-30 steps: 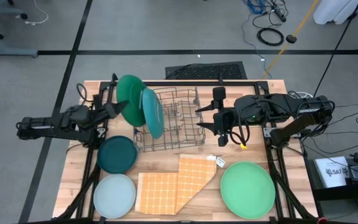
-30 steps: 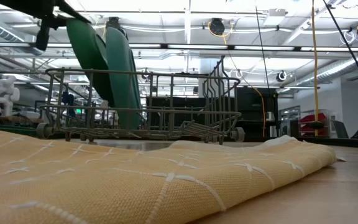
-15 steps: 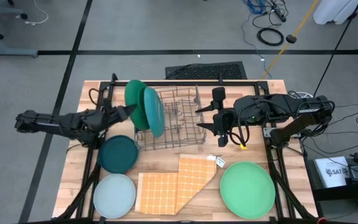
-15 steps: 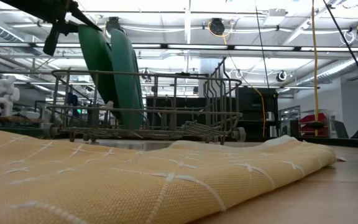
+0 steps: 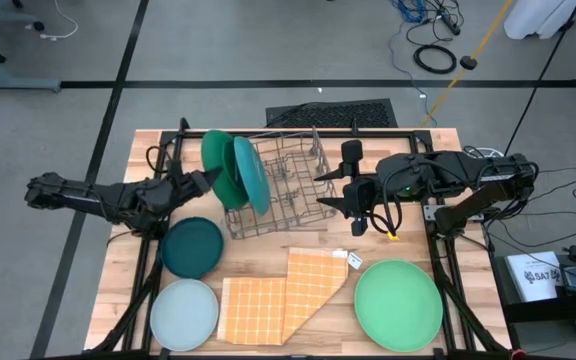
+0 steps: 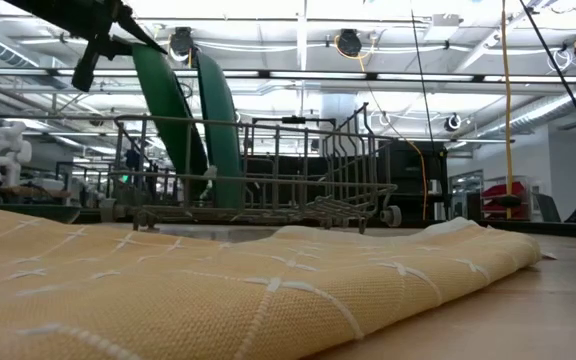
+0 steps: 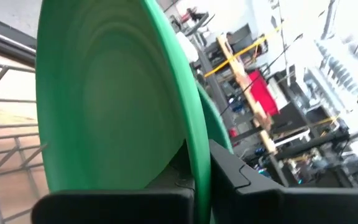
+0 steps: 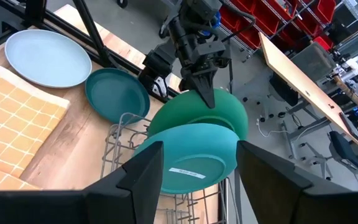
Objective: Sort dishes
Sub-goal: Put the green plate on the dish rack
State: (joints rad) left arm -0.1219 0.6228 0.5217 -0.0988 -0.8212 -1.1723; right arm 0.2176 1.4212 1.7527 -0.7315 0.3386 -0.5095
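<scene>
My left gripper [image 5: 208, 178] is shut on the deep green plate [image 5: 218, 162], which stands on edge at the left end of the grey wire rack [image 5: 286, 190]. The teal-blue plate [image 5: 252, 175] stands in the rack right beside it. Both show in the low view, deep green [image 6: 171, 115] and teal-blue [image 6: 220, 120]. My right gripper [image 5: 326, 191] is open at the rack's right end; I cannot tell whether it touches the wires. The dark teal plate [image 5: 190, 247], the pale blue plate [image 5: 184, 314] and the light green plate [image 5: 398, 304] lie flat on the table. My left gripper pinches the deep green plate's upper rim [image 7: 194, 152] between its two fingers, one on each face. The fingers come about level from the table's left side. The plate stands on edge, leaning toward the left, its lower part down among the rack's wires.
An orange checked cloth [image 5: 283, 295] lies folded at the near middle of the table, between the pale blue and light green plates. The rack's right half holds no plates. Black frame bars run along the table's left, right and far sides.
My left gripper has moved toward the table's right with the deep green plate, bringing it closer to upright beside the teal-blue plate. The rack, with both plates in it, has slid a little to the right and turned slightly.
</scene>
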